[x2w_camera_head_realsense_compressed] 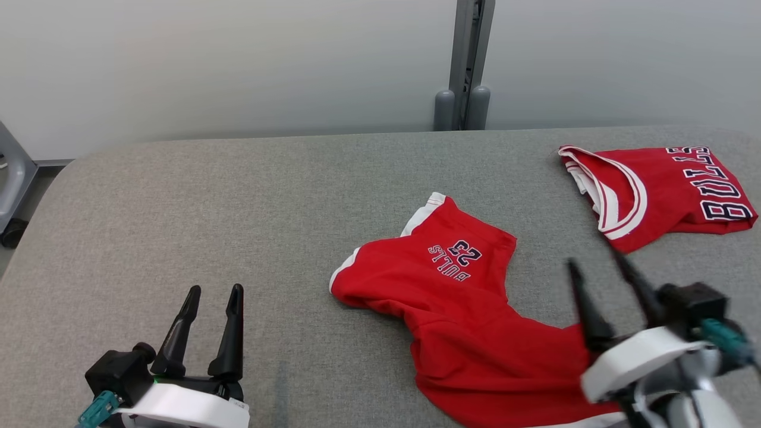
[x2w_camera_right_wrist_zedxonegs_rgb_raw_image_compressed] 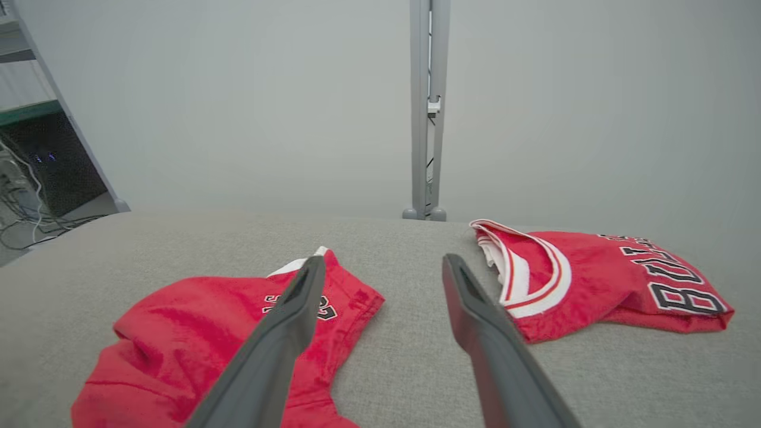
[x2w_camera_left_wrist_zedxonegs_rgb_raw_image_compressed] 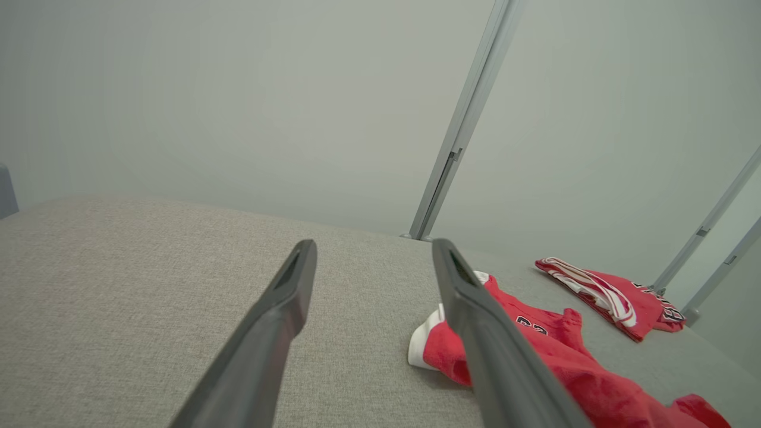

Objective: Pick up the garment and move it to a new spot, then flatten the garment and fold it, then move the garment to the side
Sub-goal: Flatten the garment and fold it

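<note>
The right end effector (x2w_camera_head_realsense_compressed: 591,257) is held open and empty. The crumpled red shorts (x2w_camera_head_realsense_compressed: 452,285) lie on the table (x2w_camera_head_realsense_compressed: 238,202) just to its left, apparently positioned for flattening. The left end effector (x2w_camera_head_realsense_compressed: 216,289), also open, is held well apart from them. A folded red jersey (x2w_camera_head_realsense_compressed: 666,190) is parked beyond the right end effector, presumably set aside.

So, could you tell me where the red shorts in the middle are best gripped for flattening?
Probably the white-trimmed hem of the shorts, approached from the robot's right by the open right gripper: that edge lies flat and exposed on the table, whereas the near part is bunched up.
</note>
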Motion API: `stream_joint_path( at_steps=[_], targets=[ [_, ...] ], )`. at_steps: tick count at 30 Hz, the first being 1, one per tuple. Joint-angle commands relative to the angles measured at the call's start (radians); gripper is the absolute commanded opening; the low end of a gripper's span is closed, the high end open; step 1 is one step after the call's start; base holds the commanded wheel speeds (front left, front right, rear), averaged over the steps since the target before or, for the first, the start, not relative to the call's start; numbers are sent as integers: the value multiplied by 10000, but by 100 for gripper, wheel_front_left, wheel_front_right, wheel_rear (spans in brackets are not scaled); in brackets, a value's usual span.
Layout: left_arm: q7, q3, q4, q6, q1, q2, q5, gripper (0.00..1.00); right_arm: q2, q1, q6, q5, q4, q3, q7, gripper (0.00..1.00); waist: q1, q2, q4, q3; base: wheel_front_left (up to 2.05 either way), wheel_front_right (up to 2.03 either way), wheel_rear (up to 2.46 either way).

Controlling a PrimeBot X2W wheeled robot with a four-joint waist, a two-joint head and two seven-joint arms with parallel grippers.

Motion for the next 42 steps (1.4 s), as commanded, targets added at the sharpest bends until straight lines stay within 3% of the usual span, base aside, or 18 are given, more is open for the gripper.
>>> stream_joint_path(
  at_steps=[1, 6, 12, 17, 26, 27, 28, 29, 42],
  targets=[
    [-16, 5, 17, -22, -96, 17, -26, 100, 68, -120, 2, 198, -51, 359, -94, 100, 0, -1, 34, -5, 0, 0, 0],
    [-16, -62, 59, -22, -168, -24, -60, 100, 35, -495, 2, 734, 228, 2375, 115, 100, 0, -1, 258, -37, 0, 0, 0],
    [-16, -82, 133, -22, -157, -82, -90, 100, -391, -1091, 2, 1258, 827, 4188, 1181, 100, 0, -1, 573, -77, 0, 0, 0],
    [-16, -99, 167, -22, -196, -142, -110, 100, -566, -1481, 2, 1269, 1449, 4725, 2121, 100, 0, -1, 787, -77, 0, 0, 0],
    [-16, -134, 169, -22, -256, -252, -164, 100, -157, -2297, 0, 1395, 2583, 4980, 3222, 98, 0, -1, 1143, 28, 0, 0, 0],
    [-16, -138, 168, -22, -269, -258, -169, 100, -118, -2428, 2, 1407, 2680, 4974, 3165, 47, 0, -1, 1181, 50, 0, 0, 0],
    [-16, -135, 171, -22, -278, -258, -177, 100, -81, -2553, 0, 1412, 2795, 4953, 3106, 17, 0, -1, 1212, 71, 0, 0, 0],
    [-16, -132, 176, -23, -295, -263, -185, 100, -52, -2673, 0, 1426, 2939, 4934, 3048, 0, 0, -1, 1246, 95, 0, 0, 0],
    [-16, -245, 182, -23, -521, -200, -327, 100, 74, -4596, 2, 1550, 3961, 4334, 2336, 0, 0, -1, 1668, 618, 0, 0, 0]
  ],
)
